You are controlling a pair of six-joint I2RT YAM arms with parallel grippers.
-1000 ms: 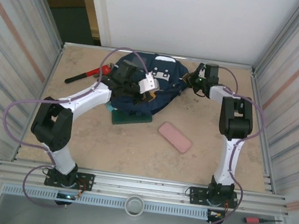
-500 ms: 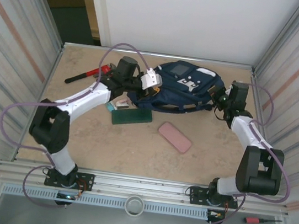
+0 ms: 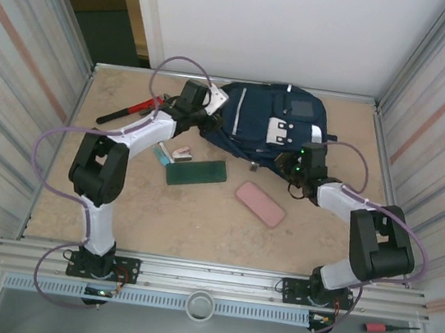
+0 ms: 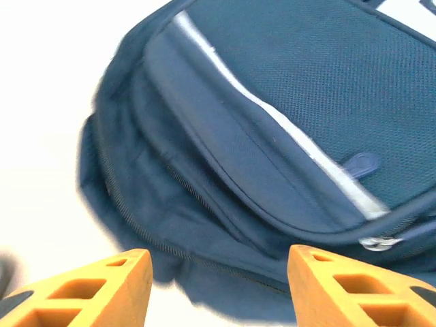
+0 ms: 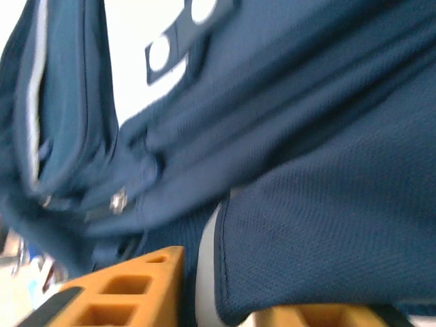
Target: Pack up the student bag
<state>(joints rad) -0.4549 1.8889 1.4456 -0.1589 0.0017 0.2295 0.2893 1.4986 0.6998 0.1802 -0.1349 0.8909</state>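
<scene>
student bag (image 3: 253, 125): navy mesh fabric, rounded, thin white stripe

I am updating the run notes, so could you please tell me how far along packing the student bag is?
Done: nothing visibly packed; the student bag lies flat, zips apparently closed. In hand: the left gripper is open at its edge, the right gripper against its fabric. Left: the pink case, green book and red wrench lie outside it.

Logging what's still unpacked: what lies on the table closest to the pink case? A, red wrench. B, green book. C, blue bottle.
B: the green book lies flat just left of the pink case; the wrench is off by the far left edge.
</scene>
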